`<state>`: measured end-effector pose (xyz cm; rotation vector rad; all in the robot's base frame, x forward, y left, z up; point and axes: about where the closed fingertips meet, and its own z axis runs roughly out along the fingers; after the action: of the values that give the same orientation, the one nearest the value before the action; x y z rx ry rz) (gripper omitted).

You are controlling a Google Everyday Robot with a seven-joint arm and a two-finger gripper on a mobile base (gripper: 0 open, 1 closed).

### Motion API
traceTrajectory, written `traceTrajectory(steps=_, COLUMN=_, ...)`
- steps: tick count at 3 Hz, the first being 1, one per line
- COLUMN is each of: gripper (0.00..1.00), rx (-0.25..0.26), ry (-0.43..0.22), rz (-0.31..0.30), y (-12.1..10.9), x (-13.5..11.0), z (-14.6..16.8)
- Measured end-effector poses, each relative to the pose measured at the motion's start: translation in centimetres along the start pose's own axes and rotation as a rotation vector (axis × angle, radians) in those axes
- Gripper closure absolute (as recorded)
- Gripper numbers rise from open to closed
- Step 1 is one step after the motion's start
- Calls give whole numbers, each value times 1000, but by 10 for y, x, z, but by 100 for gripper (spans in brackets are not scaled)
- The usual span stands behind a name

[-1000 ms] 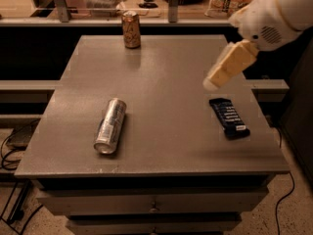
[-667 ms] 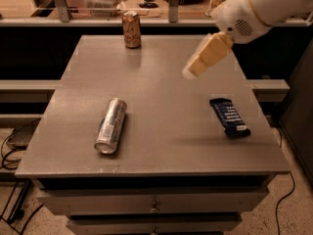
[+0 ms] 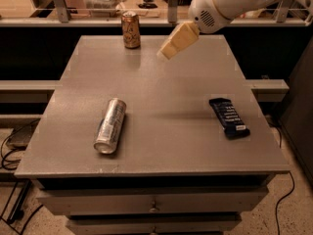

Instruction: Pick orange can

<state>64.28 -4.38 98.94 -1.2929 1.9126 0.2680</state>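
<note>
A: Grey metal tabletop (image 3: 161, 82), dim room behind. Task object?
B: Small copper-orange drink can (image 3: 130, 29), upright, at 11 o'clock near the far edge.
A: Tool?
B: Cream wedge-shaped gripper (image 3: 168, 47) hovers above the table at that can's 3 o'clock, apart from it. Opening: cannot tell.
A: Others?
B: Slim silver can (image 3: 110, 125) on its side, 8 o'clock. Dark wrapped snack bar (image 3: 229, 117), 4 o'clock.
</note>
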Motion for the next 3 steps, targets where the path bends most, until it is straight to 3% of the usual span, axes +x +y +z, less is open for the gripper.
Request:
traceTrajectory(steps=1, gripper=0, rx=0, ry=1, rz=-1, y=1, x=0, z=0)
traceTrajectory(steps=2, gripper=0, rx=1, ry=-46, rz=36, y=0, x=-2, z=12)
traceTrajectory(steps=3, gripper=0, rx=12, ry=-166, rz=119, y=-9, x=-14, z=52)
